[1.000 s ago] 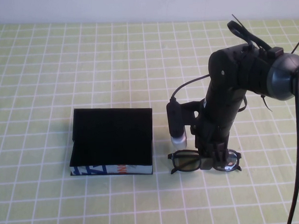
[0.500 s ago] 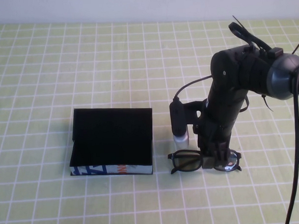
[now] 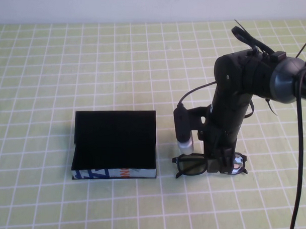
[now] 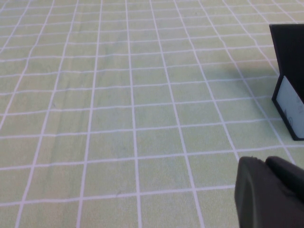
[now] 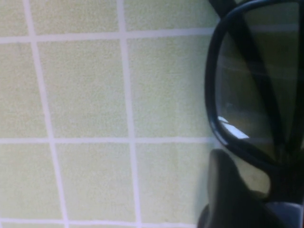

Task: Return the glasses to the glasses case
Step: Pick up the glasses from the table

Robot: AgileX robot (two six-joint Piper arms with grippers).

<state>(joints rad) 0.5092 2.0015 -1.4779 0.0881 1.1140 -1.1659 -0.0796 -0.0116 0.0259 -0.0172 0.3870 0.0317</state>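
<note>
The glasses (image 3: 191,165), black-framed with tinted lenses, lie on the green checked cloth just right of the glasses case (image 3: 113,141). The case stands open, with a black lining, a raised black lid and a blue printed front. My right gripper (image 3: 218,165) points down onto the middle of the glasses, open, its jaws either side of the frame. In the right wrist view one finger (image 5: 228,185) sits just beside a lens rim of the glasses (image 5: 214,104), with a thin gap between them. My left gripper (image 4: 266,162) is shut and empty, well above the cloth. A corner of the case (image 4: 289,71) shows beyond it.
The right arm's black wrist camera with a pale tip (image 3: 183,131) hangs between the case and the arm. A cable (image 3: 300,154) runs down the right side. The checked cloth (image 3: 91,61) covers the table all round.
My right arm has sunk a little, bringing the gripper lower onto the glasses. The glasses and the case have stayed where they were.
</note>
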